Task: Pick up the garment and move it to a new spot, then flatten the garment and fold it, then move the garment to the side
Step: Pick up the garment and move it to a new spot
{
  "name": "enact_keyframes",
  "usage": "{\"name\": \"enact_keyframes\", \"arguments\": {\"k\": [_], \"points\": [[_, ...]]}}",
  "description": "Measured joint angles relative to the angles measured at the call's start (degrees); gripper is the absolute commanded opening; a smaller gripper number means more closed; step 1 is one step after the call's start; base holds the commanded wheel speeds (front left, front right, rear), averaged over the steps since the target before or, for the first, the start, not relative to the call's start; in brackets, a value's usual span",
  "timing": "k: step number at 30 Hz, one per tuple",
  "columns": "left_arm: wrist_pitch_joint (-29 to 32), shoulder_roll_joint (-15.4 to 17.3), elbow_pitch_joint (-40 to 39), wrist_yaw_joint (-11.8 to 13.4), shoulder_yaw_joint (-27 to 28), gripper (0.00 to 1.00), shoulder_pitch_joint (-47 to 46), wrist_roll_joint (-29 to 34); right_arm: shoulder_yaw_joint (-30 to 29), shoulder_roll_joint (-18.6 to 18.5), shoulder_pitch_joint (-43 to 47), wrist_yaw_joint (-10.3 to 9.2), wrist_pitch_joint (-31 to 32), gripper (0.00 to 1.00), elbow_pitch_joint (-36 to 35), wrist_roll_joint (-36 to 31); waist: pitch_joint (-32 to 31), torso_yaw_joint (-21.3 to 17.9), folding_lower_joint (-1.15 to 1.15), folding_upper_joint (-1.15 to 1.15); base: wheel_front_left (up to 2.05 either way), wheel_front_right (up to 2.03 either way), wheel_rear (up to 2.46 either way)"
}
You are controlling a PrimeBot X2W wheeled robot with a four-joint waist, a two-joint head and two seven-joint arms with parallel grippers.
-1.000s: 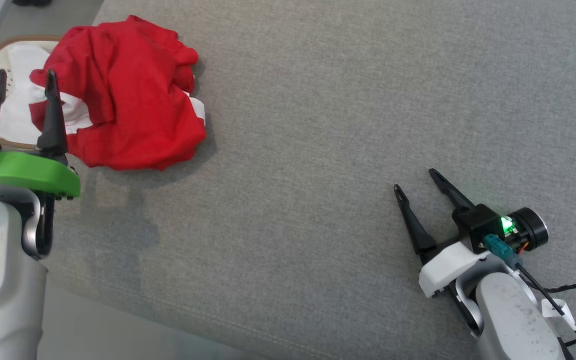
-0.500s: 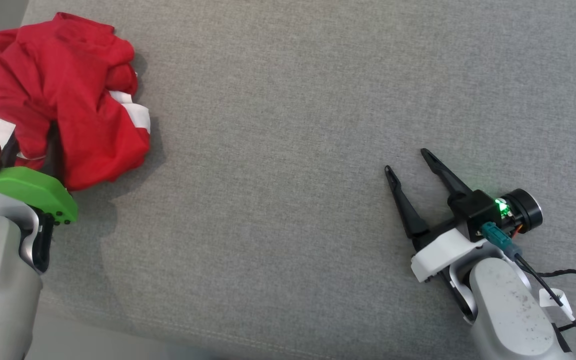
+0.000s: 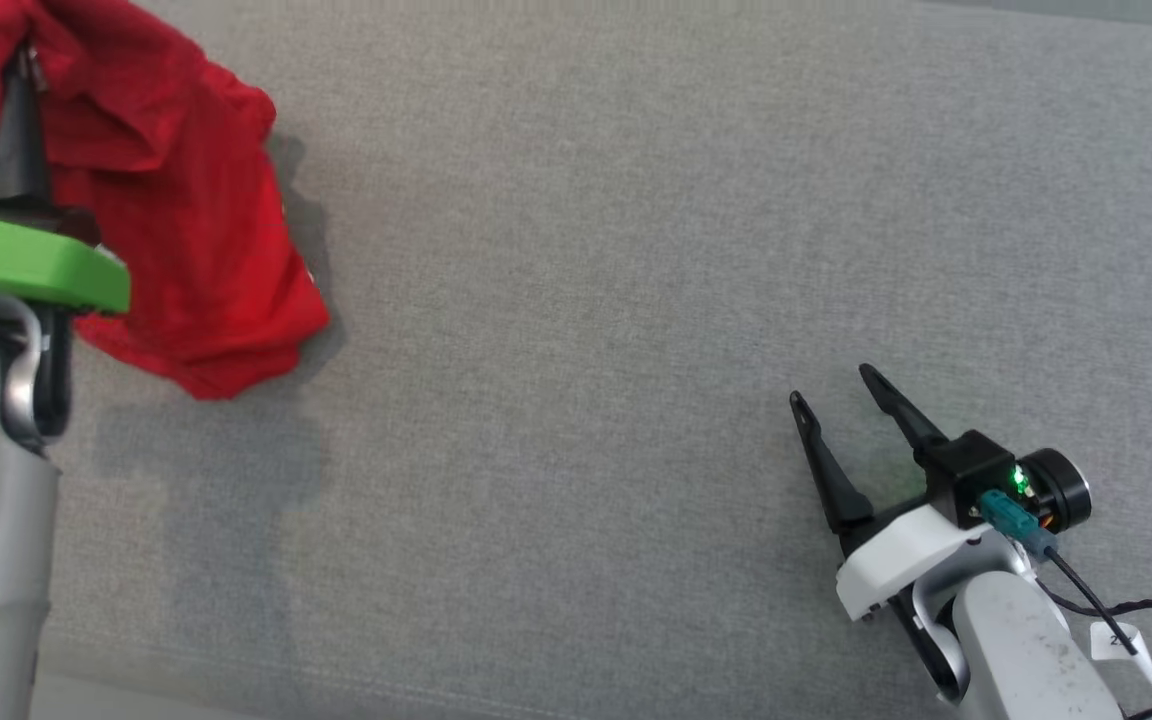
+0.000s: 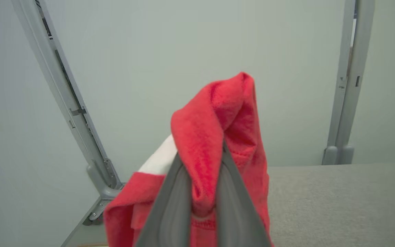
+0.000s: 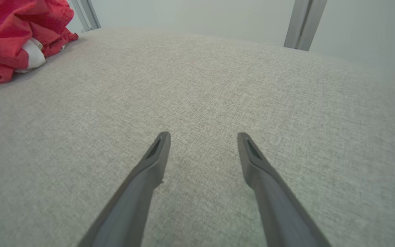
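Note:
The garment (image 3: 176,230) is a crumpled red cloth with white parts, hanging at the far left of the head view over the grey padded surface (image 3: 636,250). My left gripper (image 3: 21,70) is shut on a bunched fold of it near the top. In the left wrist view the red fold (image 4: 214,137) bulges up between the closed fingers (image 4: 173,202). My right gripper (image 3: 831,385) rests low over the surface at the lower right, open and empty. From the right wrist view the garment (image 5: 15,37) lies far off at the upper left, beyond the spread fingers (image 5: 156,154).
The grey padded surface (image 5: 218,85) stretches across the whole middle between the two arms. Pale metal frame posts (image 4: 348,103) stand behind it against a plain wall. A black cable (image 3: 1151,640) trails from my right wrist.
My left gripper has closed on the garment and lifted it; the cloth now hangs stretched downward instead of lying in a heap. The head camera has shifted. The right gripper stays open.

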Motion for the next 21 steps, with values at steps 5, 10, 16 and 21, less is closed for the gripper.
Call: {"name": "enact_keyframes", "arguments": {"k": [5,10,16,21], "points": [[0.0,-2.4,-9.2,0.0,-6.3,0.0,0.4,0.0,1.5,0.1,1.5,0.0,0.0,1.0,-0.1,1.2,-3.1,-2.5,0.0,0.0,0.0,0.0,0.0],[0.0,-5.6,-11.9,0.0,-13.0,0.0,0.7,-1.1,1.7,0.0,2.8,0.0,0.0,1.0,-0.5,1.9,-4.9,-6.6,0.0,0.0,0.0,0.0,0.0],[0.0,-10.6,-10.7,0.0,-18.0,0.0,0.4,-2.4,1.9,0.0,3.6,0.0,0.0,1.0,-1.3,2.8,-6.0,-13.2,0.0,0.0,0.0,0.0,0.0],[0.0,-15.1,-8.3,0.0,-22.8,0.0,-0.6,-3.5,1.8,0.0,4.1,0.0,0.0,1.0,-1.6,2.9,-6.2,-18.6,0.0,0.0,0.0,0.0,0.0]]}}
